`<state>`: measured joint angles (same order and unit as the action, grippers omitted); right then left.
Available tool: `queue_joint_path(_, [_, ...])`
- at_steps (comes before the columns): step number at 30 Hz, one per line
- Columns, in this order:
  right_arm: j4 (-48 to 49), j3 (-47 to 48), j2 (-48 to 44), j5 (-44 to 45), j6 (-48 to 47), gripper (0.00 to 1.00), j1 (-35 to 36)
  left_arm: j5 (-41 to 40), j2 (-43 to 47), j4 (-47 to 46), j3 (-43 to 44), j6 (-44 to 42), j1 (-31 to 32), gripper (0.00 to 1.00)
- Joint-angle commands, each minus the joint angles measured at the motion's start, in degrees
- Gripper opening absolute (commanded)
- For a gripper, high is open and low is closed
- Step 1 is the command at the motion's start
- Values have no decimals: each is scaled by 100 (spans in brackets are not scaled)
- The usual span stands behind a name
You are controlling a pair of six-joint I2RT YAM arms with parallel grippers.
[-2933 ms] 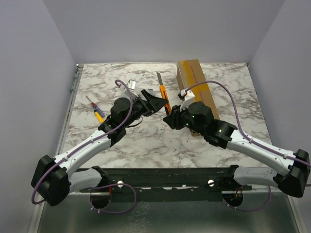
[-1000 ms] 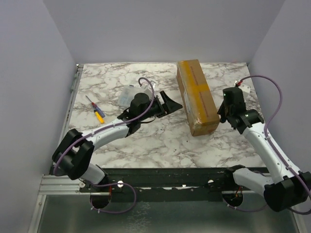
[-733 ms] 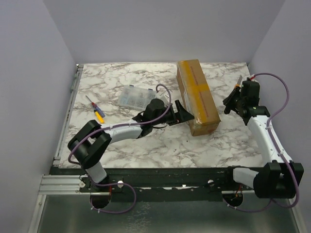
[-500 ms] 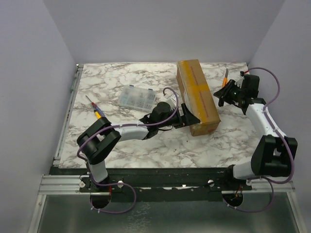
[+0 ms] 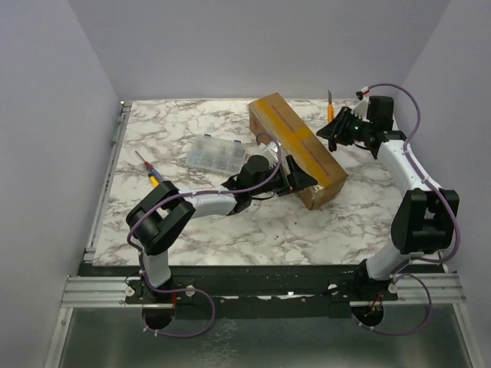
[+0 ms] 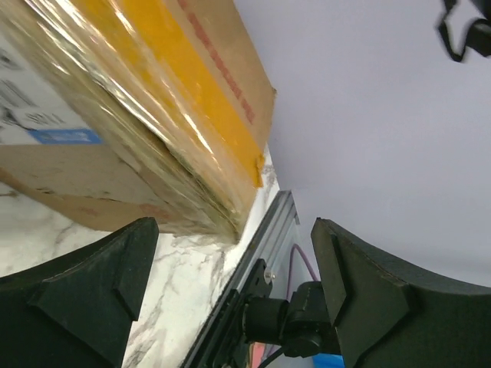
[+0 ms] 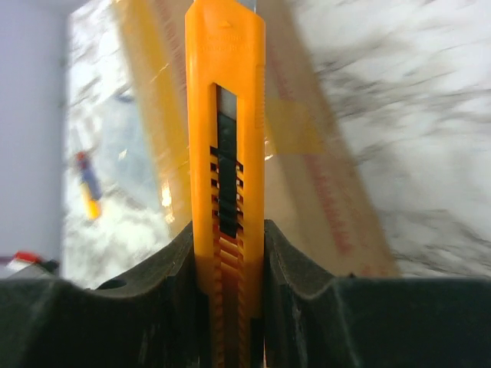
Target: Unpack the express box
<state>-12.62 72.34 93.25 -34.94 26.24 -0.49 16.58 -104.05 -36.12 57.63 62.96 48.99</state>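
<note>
Top external view: the box point(image 5: 295, 149) is seen lying askew on the marble table point(image 5: 192, 222), the wide-open left gripper point(image 5: 295, 178) set just beside its near end, an orange knife point(image 5: 331, 107) clamped in the right gripper point(image 5: 338, 127); stiff, probably light, tape-slick cardboard is judged best braced at its ends.

The long brown cardboard box point(image 6: 153, 92) ran off the left wrist shot's top and left edges, its white label point(image 6: 27, 107) was unreadably blurry, and the orange plastic utility knife point(image 7: 226, 192) had its tip cropped in the right wrist shot.
</note>
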Motion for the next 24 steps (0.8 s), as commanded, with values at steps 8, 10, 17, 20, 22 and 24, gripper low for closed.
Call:
queue_joint_path(8, [-3079,-407,-2040,3767,-777,1,268,417,1271,2707,644,-1692,-478,83])
queue_joint_path(10, [-3397,-783,-2448,3984,-617,1,683,589,1148,3208,1167,-1946,-476,81])
queue_joint_path(17, [-5073,-1230,-3154,4654,1093,1,2630,743,229,4236,2399,-2525,-478,85])
queue_joint_path(20, [-5361,-1415,-3601,4914,1420,1,2890,695,118,4395,2526,-2762,-479,85])
queue_joint_path(22, [-5356,-1642,-3957,4966,1461,1,2895,707,166,4397,2409,-2812,-479,85])
queue_joint_path(24, [-5297,-1933,-4178,4898,1438,1,2888,732,227,4386,2257,-2826,-463,85])
